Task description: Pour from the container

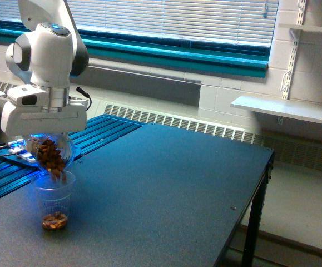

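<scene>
At the exterior view's left, our gripper [45, 135] is clenched around the container [49, 156], tilted mouth-down directly above the cup [53, 201] on the table [166, 189] — the two nearly touching. Nuts [55, 221] already line the cup's bottom; we judge the pour depends on the mouth staying over that rim.

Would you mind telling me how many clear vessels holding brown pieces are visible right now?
2. The jar is tilted under the tool, above the cup, which stands on the table directly below. None seems hidden.
</scene>
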Controlling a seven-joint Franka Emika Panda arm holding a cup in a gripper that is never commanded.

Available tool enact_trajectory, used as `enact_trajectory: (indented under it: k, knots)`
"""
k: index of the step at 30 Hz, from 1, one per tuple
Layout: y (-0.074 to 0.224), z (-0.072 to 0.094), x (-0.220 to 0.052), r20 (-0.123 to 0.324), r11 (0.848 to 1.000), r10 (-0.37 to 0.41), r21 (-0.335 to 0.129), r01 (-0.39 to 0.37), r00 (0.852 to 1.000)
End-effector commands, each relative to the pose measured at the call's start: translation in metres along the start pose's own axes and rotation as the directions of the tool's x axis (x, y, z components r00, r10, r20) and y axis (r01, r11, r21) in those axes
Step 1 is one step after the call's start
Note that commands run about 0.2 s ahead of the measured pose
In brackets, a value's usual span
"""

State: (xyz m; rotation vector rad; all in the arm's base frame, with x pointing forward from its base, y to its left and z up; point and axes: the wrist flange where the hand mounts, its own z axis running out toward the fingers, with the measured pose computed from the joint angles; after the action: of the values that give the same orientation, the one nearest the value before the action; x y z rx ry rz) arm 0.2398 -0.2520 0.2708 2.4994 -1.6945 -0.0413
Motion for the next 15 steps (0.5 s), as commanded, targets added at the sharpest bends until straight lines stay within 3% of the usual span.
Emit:
enact_trajectory:
  k: [1,15]
  knots:
    - [-0.0031,-0.0032,0.0031,-0.006,1.0,0.004,0.006,-0.004,1.0]
    - [0.0013,-0.0031,0.0039,0.001,1.0,0.012,-0.001,-0.012,1.0]
